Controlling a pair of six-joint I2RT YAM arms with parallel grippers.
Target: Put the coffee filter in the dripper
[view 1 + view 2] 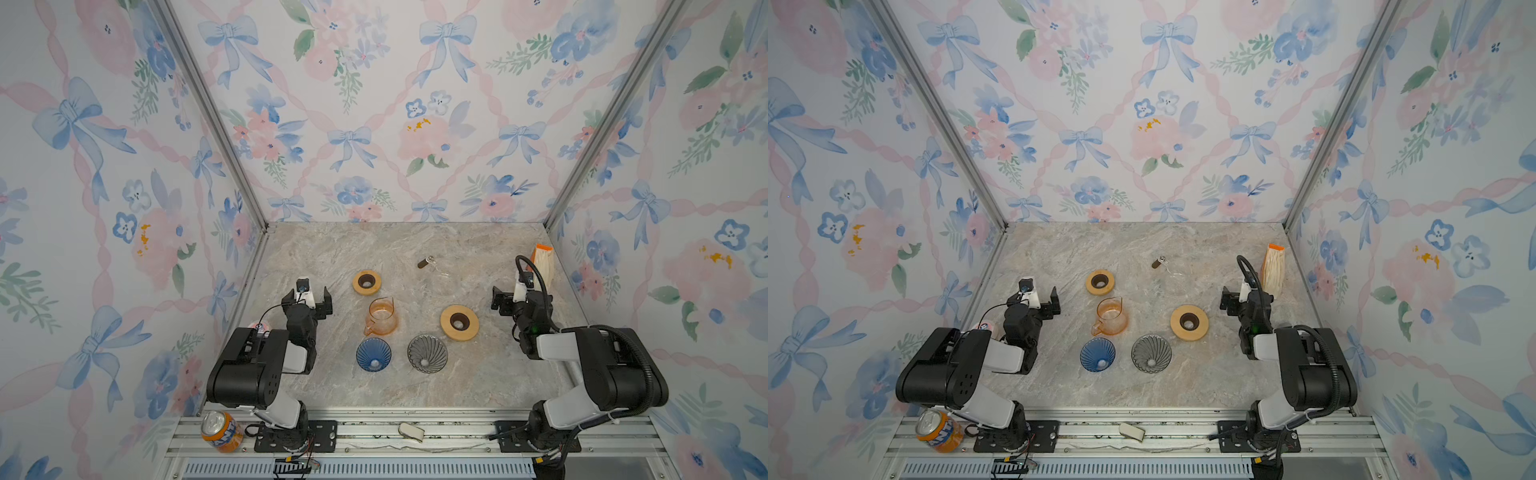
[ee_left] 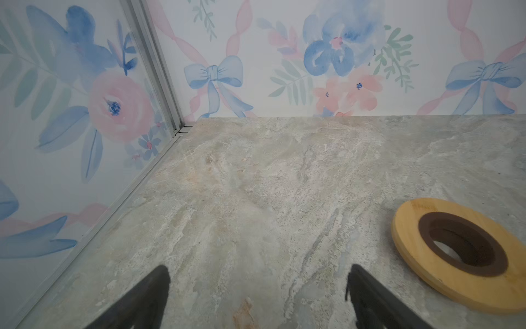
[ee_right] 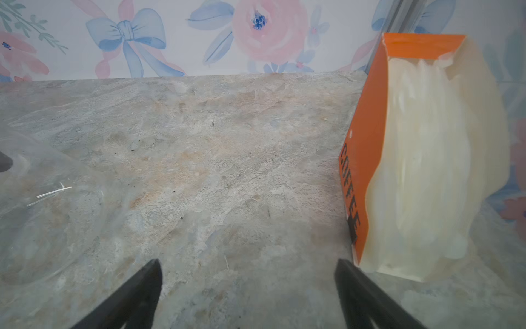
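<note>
Marble-look counter (image 1: 415, 249), both pincers spread wide, nothing in 'em. Left pincer (image 2: 256, 273) hovers over bare stone w/ a wooden ring (image 2: 461, 250) near, not touching. Right pincer (image 3: 247, 267) is released too, empty. Orange filter pack (image 3: 427, 156) stands upright just beside it, ungripped. Blue dripper (image 1: 373, 354) & grey dripper (image 1: 427, 353) sit side by side, front-middle, well apart from the pack.

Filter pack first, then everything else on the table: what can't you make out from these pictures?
- Filter pack: right wrist view, white folds blur together, so no count.
- Glass piece: cut off by that view's edge, faint in both top views.
- Dark stub: top views, too small to identify.
- Pink-white thing: top views, mostly hidden behind the left arm.
</note>
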